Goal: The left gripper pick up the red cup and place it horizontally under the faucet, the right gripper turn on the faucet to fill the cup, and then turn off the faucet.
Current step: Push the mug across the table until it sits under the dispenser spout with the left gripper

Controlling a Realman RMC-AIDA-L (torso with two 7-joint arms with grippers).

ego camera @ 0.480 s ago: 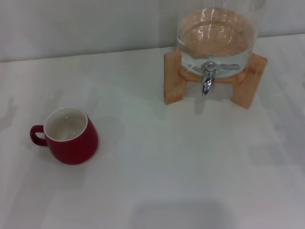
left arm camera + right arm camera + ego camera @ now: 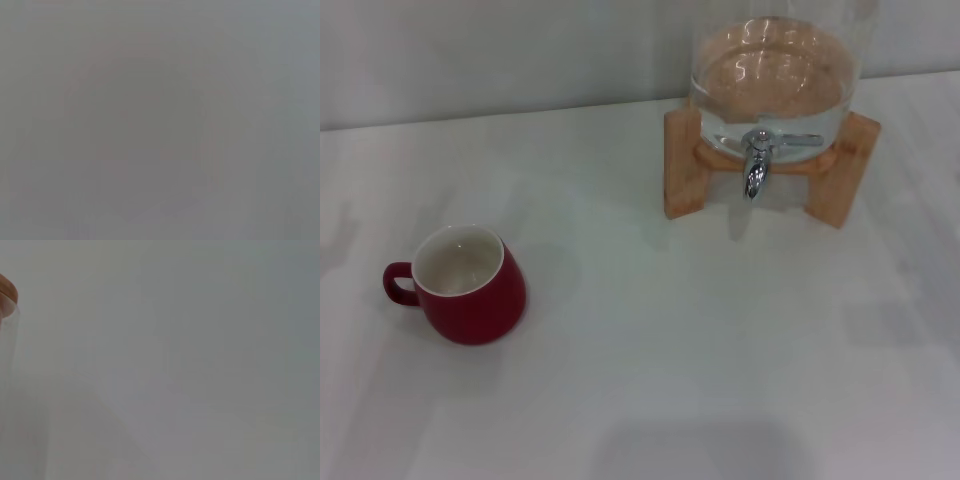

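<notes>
The red cup [image 2: 468, 285] stood upright on the white table [image 2: 670, 350], at about eight o'clock in the head view, its white inside facing up and its loop handle pointing out toward nine o'clock. The faucet [image 2: 756, 165] hung at about one o'clock, fitted to the glass dispenser [image 2: 775, 70] on its wooden stand [image 2: 682, 165], well apart from the cup, with bare table beneath its spout. So the line from cup to spout ran from eight o'clock up toward one o'clock, and that was the path the carry would have to follow. Neither the left gripper nor the right gripper showed in any view, so which way the cup lay from the claw, and whether either set of fingers was spread or closed, could not be told. Judging by sides alone, the cup sat on the left arm's half and the faucet on the right arm's. The left wrist view gave only flat grey; the right wrist view caught an edge of the dispenser. Against the earlier frame nothing had shifted: cup, faucet and stand lay exactly as before.
</notes>
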